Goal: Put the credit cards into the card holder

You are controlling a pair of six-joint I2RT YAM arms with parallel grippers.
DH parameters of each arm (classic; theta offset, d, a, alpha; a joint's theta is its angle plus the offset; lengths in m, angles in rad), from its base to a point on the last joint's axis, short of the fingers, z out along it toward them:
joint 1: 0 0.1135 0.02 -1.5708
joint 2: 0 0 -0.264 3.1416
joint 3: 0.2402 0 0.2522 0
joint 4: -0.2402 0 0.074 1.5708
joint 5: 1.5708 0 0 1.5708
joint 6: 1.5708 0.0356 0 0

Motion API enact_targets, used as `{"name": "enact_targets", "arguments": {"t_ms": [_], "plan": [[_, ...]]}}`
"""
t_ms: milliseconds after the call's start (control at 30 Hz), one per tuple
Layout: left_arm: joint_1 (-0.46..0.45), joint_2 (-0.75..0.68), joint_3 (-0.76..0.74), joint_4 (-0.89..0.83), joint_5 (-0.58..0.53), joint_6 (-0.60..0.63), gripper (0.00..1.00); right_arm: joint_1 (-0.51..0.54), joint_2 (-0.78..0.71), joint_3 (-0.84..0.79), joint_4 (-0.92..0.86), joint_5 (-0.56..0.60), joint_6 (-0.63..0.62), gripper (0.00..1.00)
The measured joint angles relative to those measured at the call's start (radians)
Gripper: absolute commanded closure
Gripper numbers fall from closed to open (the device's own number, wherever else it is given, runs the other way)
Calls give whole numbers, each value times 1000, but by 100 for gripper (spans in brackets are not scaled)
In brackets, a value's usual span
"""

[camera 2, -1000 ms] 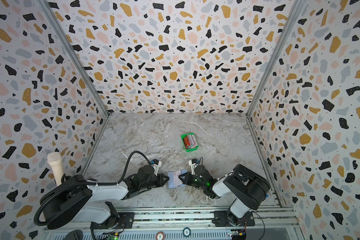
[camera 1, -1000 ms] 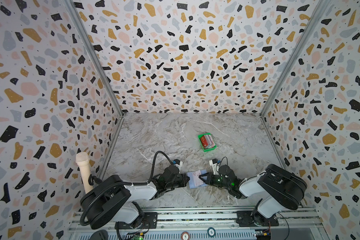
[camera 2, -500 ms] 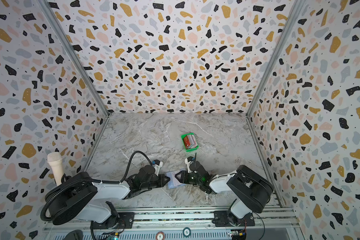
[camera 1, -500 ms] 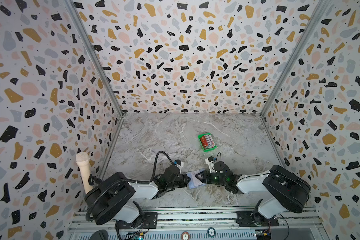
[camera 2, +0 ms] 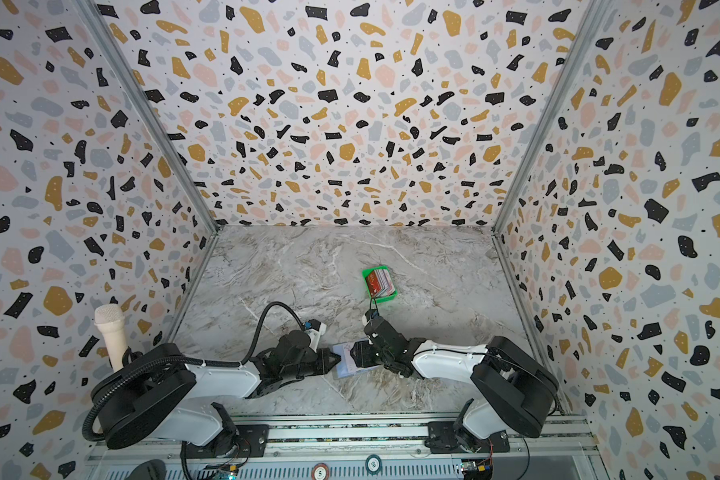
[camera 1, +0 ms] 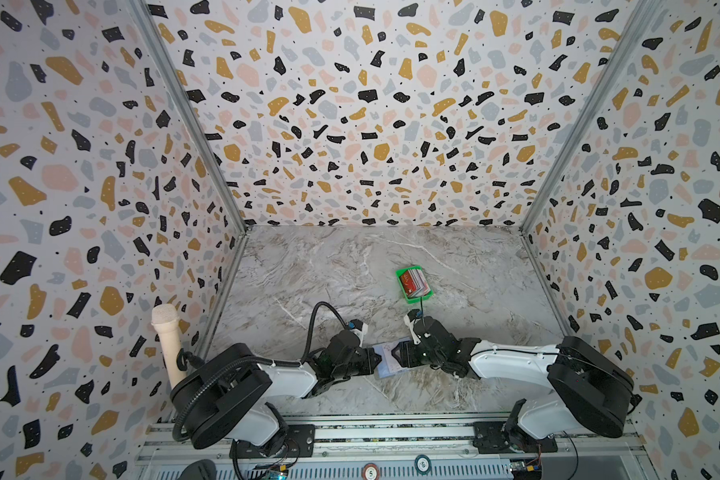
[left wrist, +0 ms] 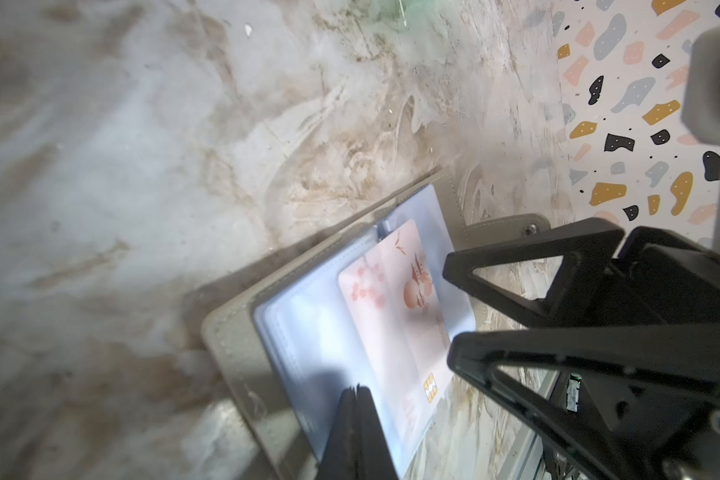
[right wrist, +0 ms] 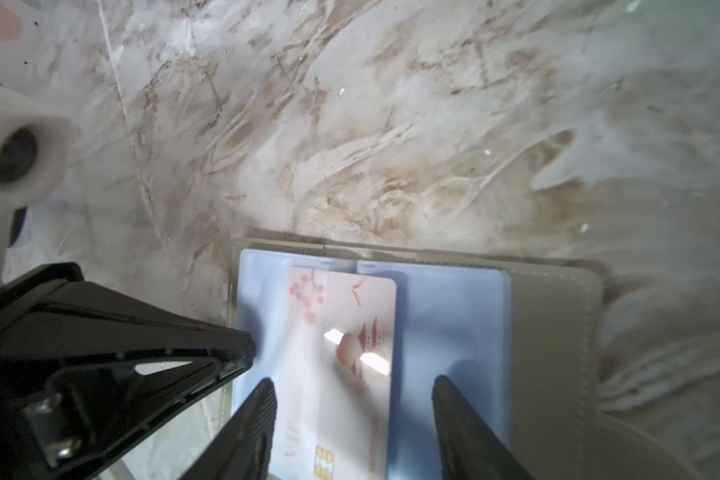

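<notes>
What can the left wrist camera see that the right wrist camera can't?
Only the left wrist view shows the snap button on the card holder. Only the right wrist view shows the white camera on the left arm. Both show the open card holder, the pink card at its clear pockets, the shut left gripper and the open right gripper.

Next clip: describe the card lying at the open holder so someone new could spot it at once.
On the marble tabletop, near the arms' bases, an open grey card holder lies between the left pincer and the right pincer. On its clear bluish pockets lies one pale pink card with red blossoms and a gold chip, unlike the cards stacked in the green tray farther back.
</notes>
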Motion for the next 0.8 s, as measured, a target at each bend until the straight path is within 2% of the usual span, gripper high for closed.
{"name": "enact_targets", "arguments": {"t_ms": [33,67,133,267,500,800], "plan": [[0,-7,0,-8,0,5,100,0,-1,13,-24,15,-16,71],[0,-18,0,-19,0,8,100,0,-1,29,-47,29,-30,79],[0,-49,0,-43,-6,14,100,-5,2,55,-77,45,-54,87],[0,-128,0,-83,-23,27,100,-23,28,97,-111,65,-100,95],[0,-146,-7,-163,-51,49,100,-38,111,123,-158,68,-156,97],[0,-76,-20,-136,-26,51,100,-13,135,142,-153,34,-180,98]]}}
